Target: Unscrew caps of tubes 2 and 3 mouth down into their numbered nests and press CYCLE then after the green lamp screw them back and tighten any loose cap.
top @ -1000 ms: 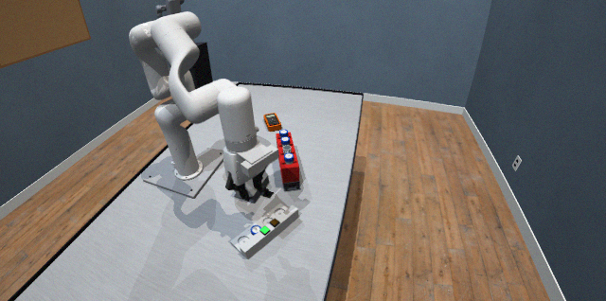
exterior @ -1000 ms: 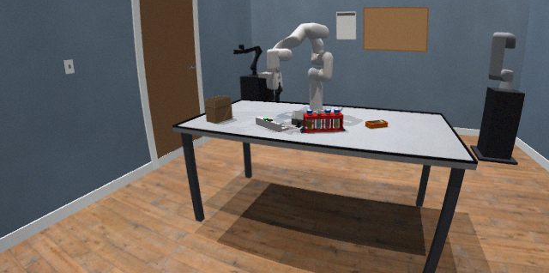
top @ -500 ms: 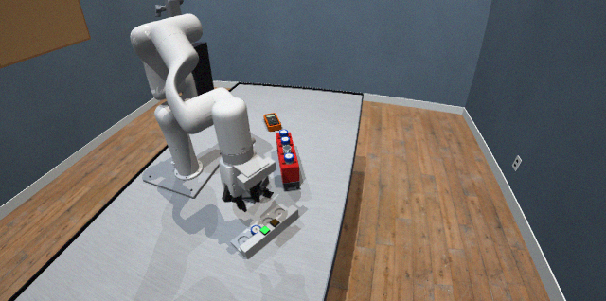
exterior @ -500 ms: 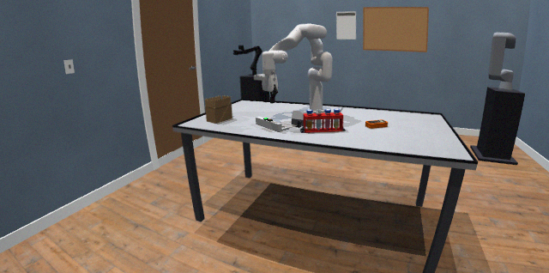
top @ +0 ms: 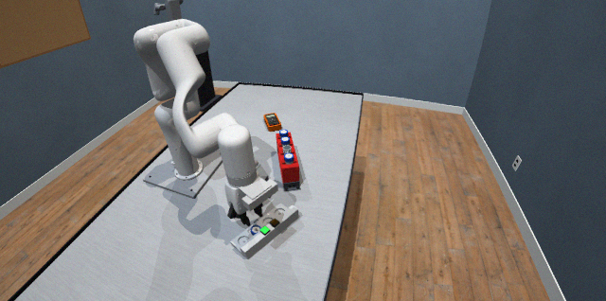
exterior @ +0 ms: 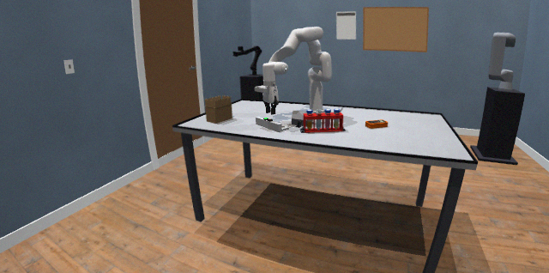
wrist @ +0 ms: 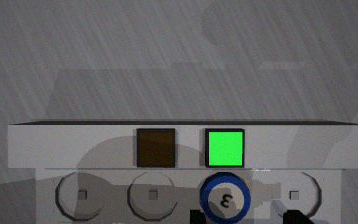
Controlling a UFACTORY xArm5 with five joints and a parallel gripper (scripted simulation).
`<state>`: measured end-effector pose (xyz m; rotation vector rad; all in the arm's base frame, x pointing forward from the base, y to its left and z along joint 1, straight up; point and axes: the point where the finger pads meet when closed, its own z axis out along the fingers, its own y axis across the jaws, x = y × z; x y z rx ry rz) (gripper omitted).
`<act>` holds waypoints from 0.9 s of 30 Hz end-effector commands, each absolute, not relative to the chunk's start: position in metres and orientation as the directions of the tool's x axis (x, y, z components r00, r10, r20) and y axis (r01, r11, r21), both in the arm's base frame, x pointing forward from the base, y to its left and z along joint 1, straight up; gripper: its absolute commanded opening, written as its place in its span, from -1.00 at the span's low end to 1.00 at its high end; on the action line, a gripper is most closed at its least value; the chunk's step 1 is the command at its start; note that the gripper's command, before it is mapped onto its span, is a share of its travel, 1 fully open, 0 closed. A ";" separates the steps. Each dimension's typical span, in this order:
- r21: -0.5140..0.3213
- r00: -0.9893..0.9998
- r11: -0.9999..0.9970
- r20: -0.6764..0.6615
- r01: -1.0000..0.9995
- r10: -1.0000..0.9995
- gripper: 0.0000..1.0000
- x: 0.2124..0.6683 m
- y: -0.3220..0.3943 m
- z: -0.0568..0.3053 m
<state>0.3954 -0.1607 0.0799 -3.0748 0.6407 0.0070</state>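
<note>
Hovering half-open and empty above cap 3 point(wrist: 225, 199) in the cap tray point(wrist: 105, 147), the end effector point(wrist: 247, 218) risks an off-centre grab that tips the cap.

The grey table point(exterior: 399, 136) carries a cap tray point(top: 246, 245), red station point(top: 290, 168), orange device point(top: 272, 121), and seemingly a cardboard box point(exterior: 218, 109).
</note>
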 end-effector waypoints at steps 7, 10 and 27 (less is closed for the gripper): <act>0.000 0.917 -0.917 0.004 -0.399 -0.399 -0.08 0.400 -0.162 0.037; 0.000 0.917 -0.917 0.004 -0.399 -0.399 -0.08 0.400 -0.162 0.032; 0.000 0.917 -0.917 0.004 -0.399 -0.399 -0.08 0.399 -0.162 0.028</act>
